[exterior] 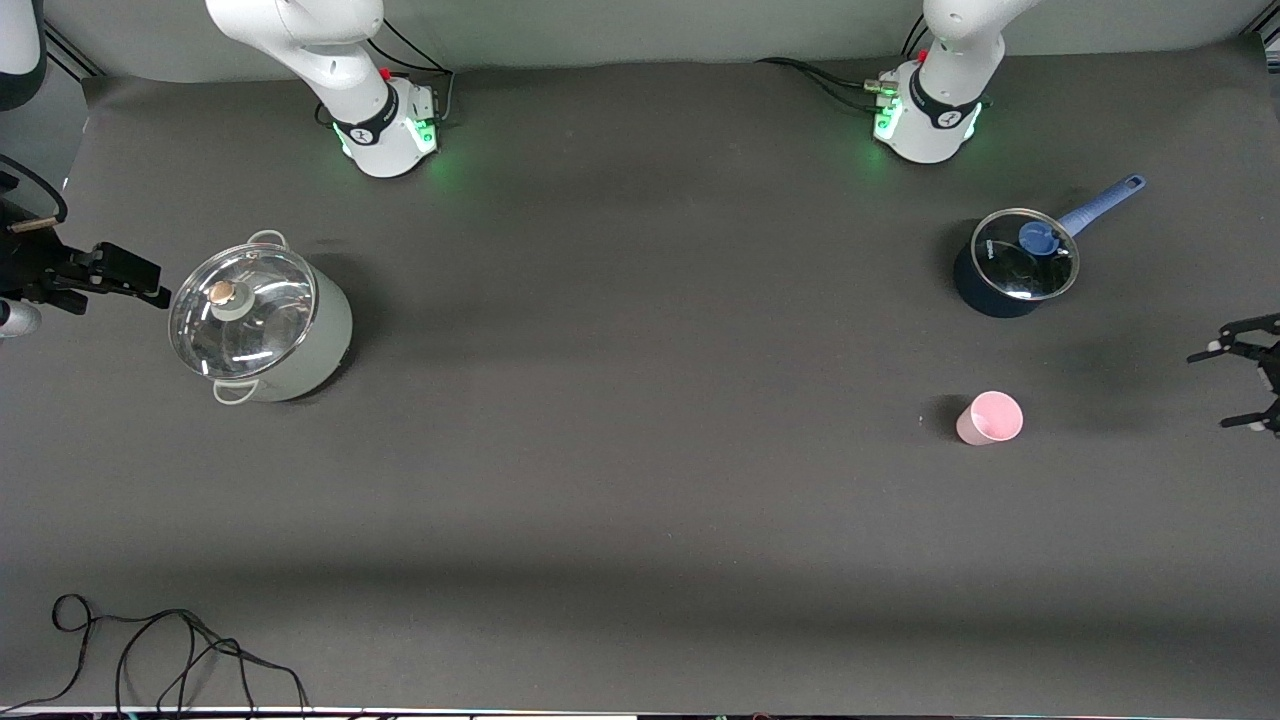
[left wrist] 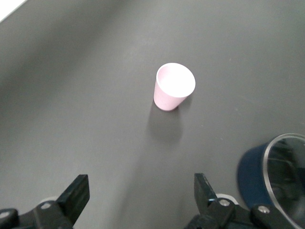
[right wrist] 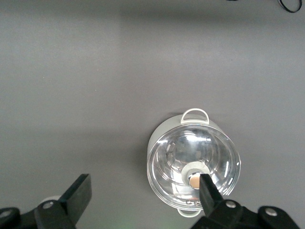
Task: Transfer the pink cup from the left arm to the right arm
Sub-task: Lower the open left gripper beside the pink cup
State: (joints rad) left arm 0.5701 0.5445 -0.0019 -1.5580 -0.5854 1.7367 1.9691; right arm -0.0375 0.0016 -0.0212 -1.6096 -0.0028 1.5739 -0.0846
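Pink cup [exterior: 989, 418] upright on table, left pincer [left wrist: 140, 200] wide open, empty, right pincer [right wrist: 143, 200] open above lidded pot [right wrist: 193, 164]

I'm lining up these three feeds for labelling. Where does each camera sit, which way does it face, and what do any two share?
Front view: high across the table, facing both bases; shows the pink cup, both pots, both hands at the edges.
Left wrist view: above the open left hand, looking down at the upright cup and blue saucepan.
Right wrist view: above the open right hand, looking down at the lidded grey pot.
Front and left wrist views share cup and saucepan.
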